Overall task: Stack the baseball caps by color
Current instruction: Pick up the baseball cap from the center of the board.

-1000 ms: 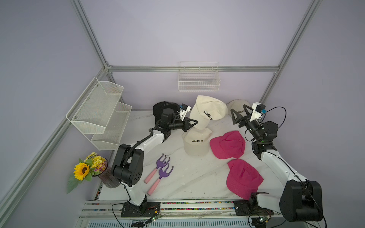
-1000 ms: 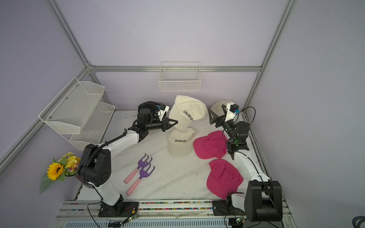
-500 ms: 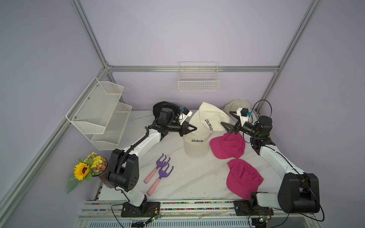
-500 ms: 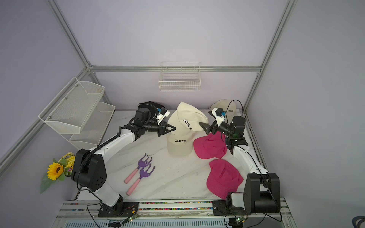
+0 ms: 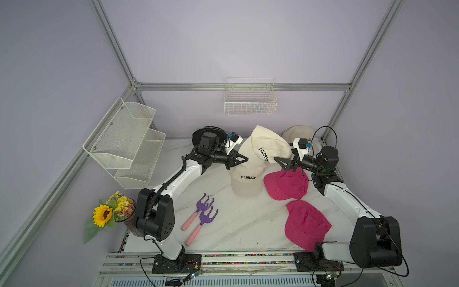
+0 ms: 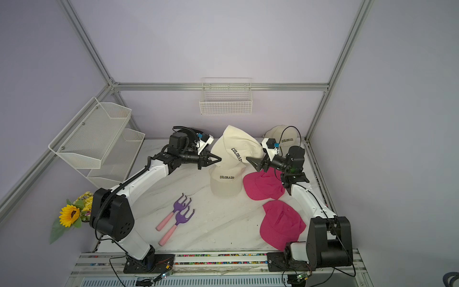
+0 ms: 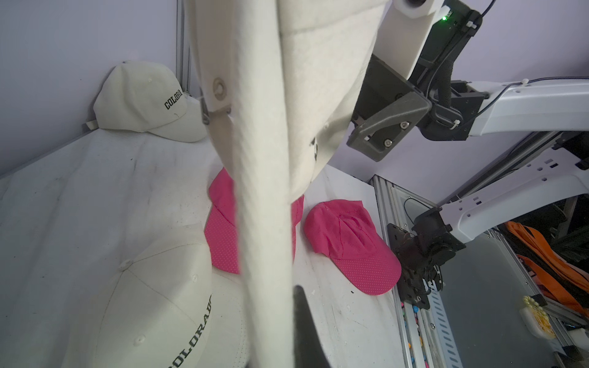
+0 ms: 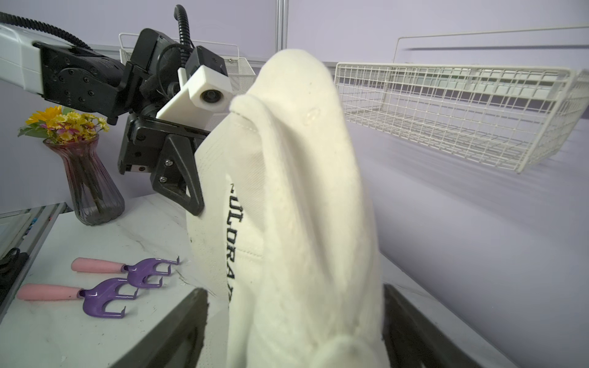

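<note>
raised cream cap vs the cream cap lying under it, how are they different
The raised cream cap hangs above the table, pinched at its brim by the left gripper; the lying cream cap rests flat on the table with no gripper on it. The raised cap's lettering runs tilted, the lying cap's reads level. The raised cap is still broad; the lying cap keeps its dome. Both are cream with black COLORADO lettering.

You've two purple hand rakes [image 5: 208, 217] lying side by side on the marble table [image 5: 243, 223]; a vase of flowers [image 8: 90, 188] at its edge; a wire basket [image 5: 249, 104] on the back wall; a tiered mesh shelf [image 5: 124, 139] on the side wall.
</note>
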Controlling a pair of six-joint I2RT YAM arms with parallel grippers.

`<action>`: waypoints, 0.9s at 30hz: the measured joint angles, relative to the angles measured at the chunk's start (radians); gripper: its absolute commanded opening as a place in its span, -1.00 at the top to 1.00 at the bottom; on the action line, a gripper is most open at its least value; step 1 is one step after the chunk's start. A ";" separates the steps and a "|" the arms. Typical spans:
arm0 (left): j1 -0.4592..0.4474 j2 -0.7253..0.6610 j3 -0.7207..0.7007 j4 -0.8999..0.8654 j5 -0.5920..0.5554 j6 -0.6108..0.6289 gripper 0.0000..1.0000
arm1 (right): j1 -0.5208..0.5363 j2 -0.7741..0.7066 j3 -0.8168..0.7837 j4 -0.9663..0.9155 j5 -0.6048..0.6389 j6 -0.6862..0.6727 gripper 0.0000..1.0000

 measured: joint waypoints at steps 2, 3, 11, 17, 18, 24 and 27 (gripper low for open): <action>0.000 0.008 0.011 -0.008 0.000 0.002 1.00 | 0.003 0.000 0.000 0.004 0.000 0.007 -0.42; 0.000 0.013 0.019 -0.014 0.000 0.005 1.00 | 0.005 0.000 0.000 0.007 -0.002 0.008 -0.20; 0.001 0.047 0.068 -0.064 -0.012 0.039 1.00 | 0.010 0.000 0.001 0.050 -0.046 0.043 1.00; 0.015 0.101 0.159 -0.132 -0.079 0.087 1.00 | 0.019 -0.018 0.024 0.001 -0.147 0.027 1.00; 0.016 0.113 0.182 -0.141 -0.086 0.088 1.00 | 0.024 -0.030 0.032 -0.028 -0.166 0.013 1.00; 0.019 0.181 0.361 -0.245 -0.045 0.084 1.00 | 0.029 -0.130 0.046 -0.124 -0.177 -0.029 1.00; 0.019 0.163 0.334 -0.217 0.002 0.074 1.00 | 0.031 -0.148 0.032 -0.073 -0.148 0.021 1.00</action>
